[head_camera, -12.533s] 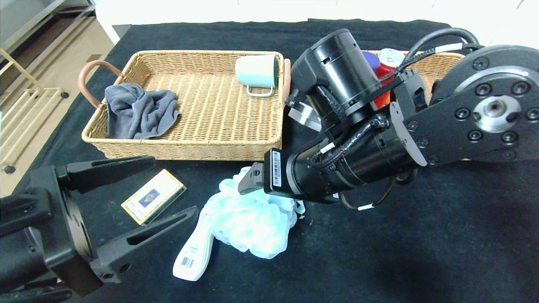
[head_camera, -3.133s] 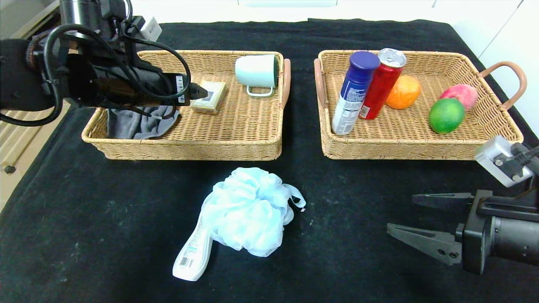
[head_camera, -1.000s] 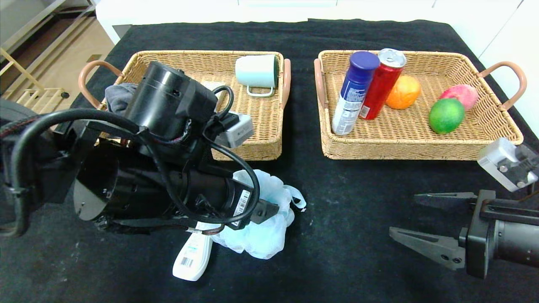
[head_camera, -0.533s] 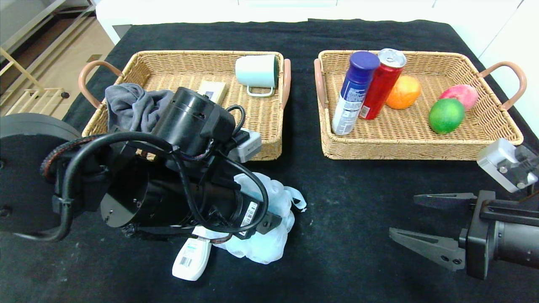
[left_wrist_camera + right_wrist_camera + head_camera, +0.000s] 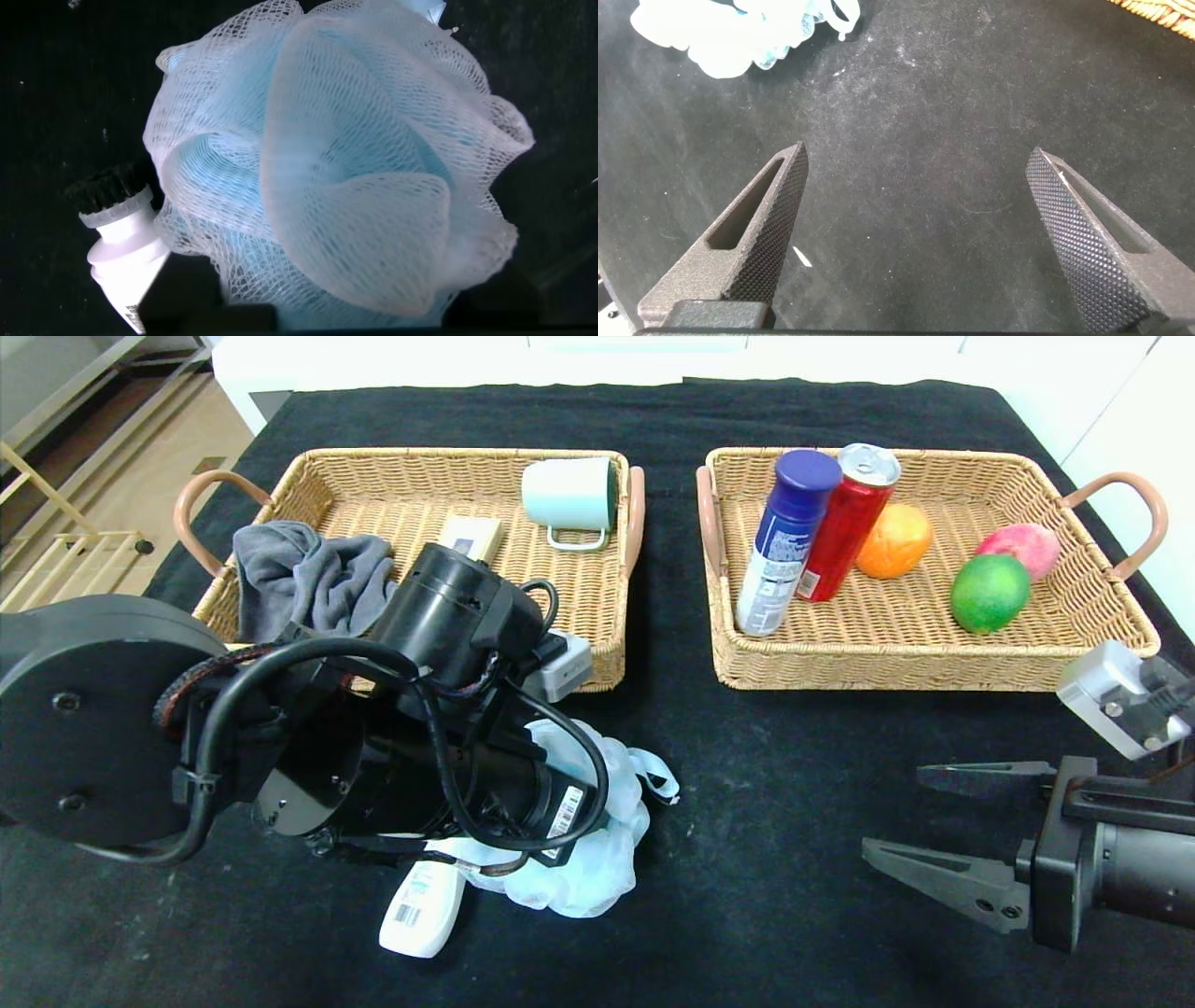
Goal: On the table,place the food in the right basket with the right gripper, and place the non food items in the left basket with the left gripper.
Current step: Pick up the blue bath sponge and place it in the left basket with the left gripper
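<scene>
The left hand (image 5: 597, 835) is pressed down into the bath pouf (image 5: 346, 159) at the tabletop's (image 5: 794, 915) near middle; I cannot tell how its fingers stand. 1 white bottle (image 5: 422, 915) lies touching the pouf. The right hand (image 5: 943, 826) hovers wide apart over bare black cloth near the right edge. Behind stand 2 baskets: the left basket (image 5: 420, 663) holds 1 card box (image 5: 470, 536), 1 mug (image 5: 569, 497) and 1 grey cloth (image 5: 303, 579); the right basket (image 5: 915, 667) holds 1 can (image 5: 845, 537), 1 canister (image 5: 782, 546) and 3 fruits, among them the lime (image 5: 988, 593). Pale floor shows past the left edge.
</scene>
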`<state>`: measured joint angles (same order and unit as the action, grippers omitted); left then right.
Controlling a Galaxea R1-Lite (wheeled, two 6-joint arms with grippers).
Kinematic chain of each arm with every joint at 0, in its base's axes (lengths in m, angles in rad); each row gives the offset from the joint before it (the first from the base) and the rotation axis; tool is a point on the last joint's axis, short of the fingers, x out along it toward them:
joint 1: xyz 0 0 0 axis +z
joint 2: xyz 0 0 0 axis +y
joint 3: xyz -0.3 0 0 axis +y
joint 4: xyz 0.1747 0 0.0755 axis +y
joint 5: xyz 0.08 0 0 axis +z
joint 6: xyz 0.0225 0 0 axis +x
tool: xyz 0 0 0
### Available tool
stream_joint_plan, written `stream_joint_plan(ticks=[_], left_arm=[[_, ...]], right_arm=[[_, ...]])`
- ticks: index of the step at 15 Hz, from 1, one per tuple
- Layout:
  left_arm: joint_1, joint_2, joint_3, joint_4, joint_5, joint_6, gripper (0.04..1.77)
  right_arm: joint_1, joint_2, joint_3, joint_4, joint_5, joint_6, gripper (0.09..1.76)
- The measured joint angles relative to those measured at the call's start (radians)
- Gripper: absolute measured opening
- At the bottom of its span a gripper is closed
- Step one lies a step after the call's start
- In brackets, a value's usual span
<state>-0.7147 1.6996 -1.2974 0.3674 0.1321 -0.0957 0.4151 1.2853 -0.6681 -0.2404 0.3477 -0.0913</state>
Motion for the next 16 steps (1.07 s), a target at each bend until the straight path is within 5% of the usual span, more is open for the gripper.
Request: stream_joint_plan(ticks=[3, 16], left_arm=[[0.000, 0.003, -0.002, -0.003, -0.001, 0.000, 0.76], [-0.001, -0.018, -0.023, -0.031, -0.036, 0.000, 0.69]], right_arm=[[0.000, 0.000, -0.001, 0.000, 0.000, 0.000, 1.71], [-0.031, 0.001, -0.004, 0.000, 0.037, -0.005, 1.71]])
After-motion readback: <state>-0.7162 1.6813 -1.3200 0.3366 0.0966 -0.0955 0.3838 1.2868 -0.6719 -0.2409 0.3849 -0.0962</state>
